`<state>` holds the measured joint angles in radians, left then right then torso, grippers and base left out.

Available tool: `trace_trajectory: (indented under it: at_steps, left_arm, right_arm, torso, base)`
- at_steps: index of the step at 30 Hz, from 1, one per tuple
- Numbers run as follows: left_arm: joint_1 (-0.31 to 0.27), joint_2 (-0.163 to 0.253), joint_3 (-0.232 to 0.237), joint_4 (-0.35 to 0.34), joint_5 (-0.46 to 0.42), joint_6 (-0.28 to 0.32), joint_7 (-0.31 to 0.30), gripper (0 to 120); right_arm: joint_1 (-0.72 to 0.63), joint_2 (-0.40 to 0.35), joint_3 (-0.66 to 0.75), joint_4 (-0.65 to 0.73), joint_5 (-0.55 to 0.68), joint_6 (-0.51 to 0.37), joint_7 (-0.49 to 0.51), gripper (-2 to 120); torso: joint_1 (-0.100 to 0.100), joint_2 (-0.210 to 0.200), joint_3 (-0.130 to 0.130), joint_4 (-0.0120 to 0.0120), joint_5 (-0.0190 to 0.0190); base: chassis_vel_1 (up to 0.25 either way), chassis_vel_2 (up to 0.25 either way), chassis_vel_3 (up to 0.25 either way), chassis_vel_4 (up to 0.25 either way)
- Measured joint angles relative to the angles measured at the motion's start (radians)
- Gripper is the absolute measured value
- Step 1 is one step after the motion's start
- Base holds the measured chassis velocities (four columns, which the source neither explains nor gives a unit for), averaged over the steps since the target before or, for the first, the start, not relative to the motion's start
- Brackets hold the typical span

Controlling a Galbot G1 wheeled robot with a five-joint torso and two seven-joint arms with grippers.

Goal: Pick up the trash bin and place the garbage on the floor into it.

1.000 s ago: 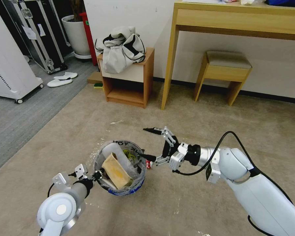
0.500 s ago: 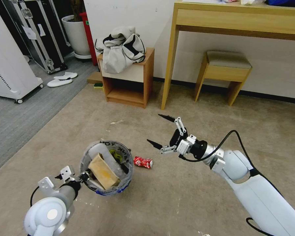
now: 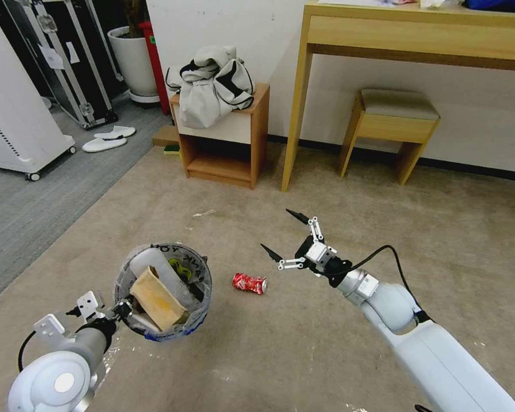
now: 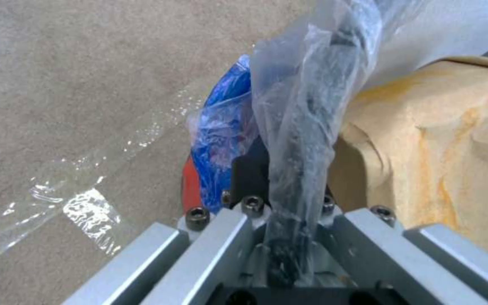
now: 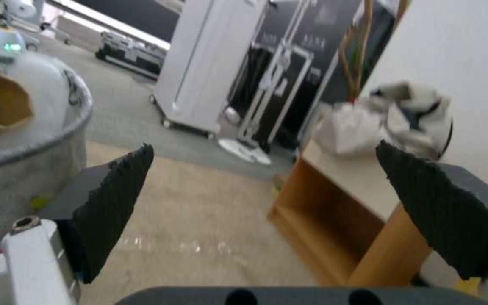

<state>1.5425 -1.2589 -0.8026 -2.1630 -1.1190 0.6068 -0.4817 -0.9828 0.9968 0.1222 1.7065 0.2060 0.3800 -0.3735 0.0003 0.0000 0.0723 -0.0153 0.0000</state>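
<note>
The left gripper (image 3: 122,311) pinches the near rim of the trash bin (image 3: 163,292), its fingers closed on the rim and the clear liner bag (image 4: 306,97); in the left wrist view the bunched plastic runs down between the jaws and hides the contact itself. The bin sits at about 8 o'clock in the head view, over the beige carpet (image 3: 303,349); whether its base touches the carpet cannot be told. Inside it lean a brown cardboard scrap (image 3: 157,297) and a white piece behind it, its shape blurred by the liner. A red patch and the bin's blue band (image 4: 221,123) show beside the gripper in the left wrist view, mostly veiled by plastic. A red soda can (image 3: 249,282) lies on its side on the carpet just beside the bin at its 3 o'clock. The right gripper (image 3: 280,234) hovers near the can's 1 o'clock, its 2 black fingertips (image 5: 114,199) spread wide and holding nothing. Shiny tape (image 4: 86,207) crosses the carpet near the bin.
</note>
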Motion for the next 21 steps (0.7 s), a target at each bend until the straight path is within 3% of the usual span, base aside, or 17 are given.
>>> trace_trajectory:
  at_steps: [8, 21]
  left_arm:
    - [-0.003, 0.011, -0.001, 0.009, 0.008, 0.009, 0.006, 0]
    - [-0.036, -0.004, 0.029, 0.020, 0.023, 0.013, 0.007, 0]
  right_arm:
    - [0.061, -0.004, -0.050, -0.097, 0.092, -0.084, -0.014, 100]
    - [0.064, 0.016, -0.065, -0.151, 0.057, -0.080, -0.030, 100]
  torso:
    - [0.000, 0.000, 0.000, 0.0002, -0.0001]
    - [0.000, 0.000, 0.000, -0.0002, -0.0001]
  base:
    - [0.000, 0.000, 0.000, 0.000]
    - [0.000, 0.000, 0.000, 0.000]
